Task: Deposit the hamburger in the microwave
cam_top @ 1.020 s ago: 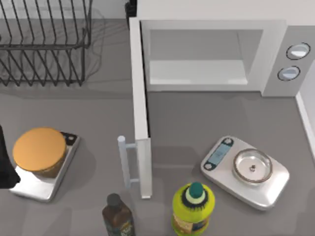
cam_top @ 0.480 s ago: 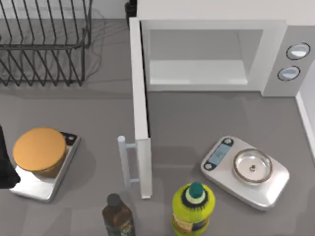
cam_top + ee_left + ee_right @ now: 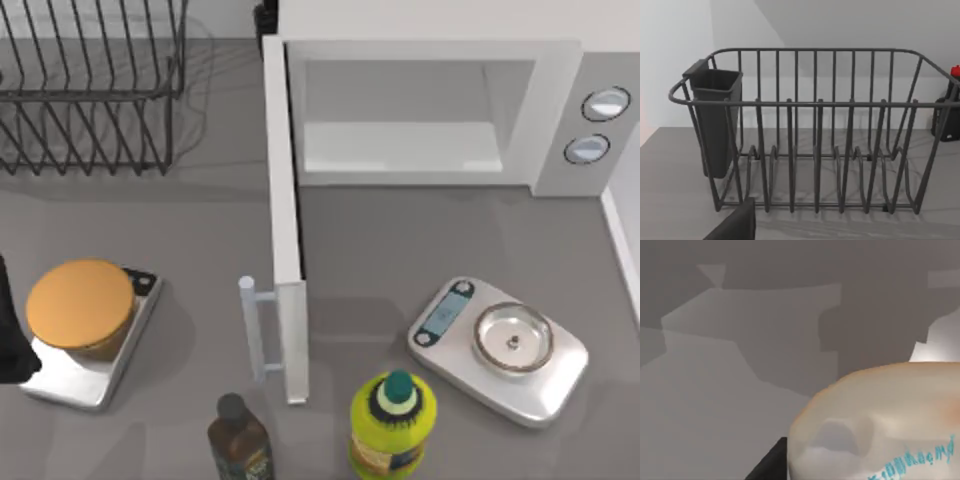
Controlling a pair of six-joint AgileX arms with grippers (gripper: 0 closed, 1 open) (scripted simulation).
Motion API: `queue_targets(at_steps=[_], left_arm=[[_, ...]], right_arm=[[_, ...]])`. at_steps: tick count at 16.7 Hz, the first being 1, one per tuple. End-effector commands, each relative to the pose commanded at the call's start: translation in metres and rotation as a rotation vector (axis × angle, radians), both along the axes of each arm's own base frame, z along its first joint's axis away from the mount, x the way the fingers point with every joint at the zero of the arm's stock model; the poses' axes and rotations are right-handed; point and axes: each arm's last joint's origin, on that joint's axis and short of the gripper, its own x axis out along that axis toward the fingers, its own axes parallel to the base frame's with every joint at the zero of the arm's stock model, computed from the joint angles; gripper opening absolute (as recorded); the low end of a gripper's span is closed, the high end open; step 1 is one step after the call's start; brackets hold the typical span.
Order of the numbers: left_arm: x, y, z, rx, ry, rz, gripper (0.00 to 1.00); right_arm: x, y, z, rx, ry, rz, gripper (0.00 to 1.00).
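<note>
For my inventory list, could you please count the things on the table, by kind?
Microwave: 1
Kitchen scales: 2
Hamburger: 1
Bottles: 2
Wire dish rack: 1
Lid: 1
Total: 8

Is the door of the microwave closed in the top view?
No, the microwave has its door swung open, showing the pale cavity.
</note>
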Motion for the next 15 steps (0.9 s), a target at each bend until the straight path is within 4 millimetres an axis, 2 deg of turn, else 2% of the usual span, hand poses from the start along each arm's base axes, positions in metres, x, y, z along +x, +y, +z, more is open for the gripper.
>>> queue_targets(at_steps=[4, 6, 12, 15], left_arm=[[0.000, 0.000, 0.000, 0.000, 0.000, 0.000, 1.00], [0.000, 0.000, 0.000, 0.000, 0.000, 0.000, 1.00], [0.000, 0.000, 0.000, 0.000, 0.000, 0.000, 1.00], [0.000, 0.000, 0.000, 0.000, 0.000, 0.000, 1.00]], right_arm=[[-0.004, 0.002, 0.043, 0.000, -0.001, 0.000, 0.00], [-0.005, 0.003, 0.054, -0.005, -0.014, -0.003, 0.00], [-0.002, 0.003, 0.052, -0.009, -0.013, -0.007, 0.00], [0.020, 0.007, 0.045, -0.058, -0.046, -0.035, 0.00]])
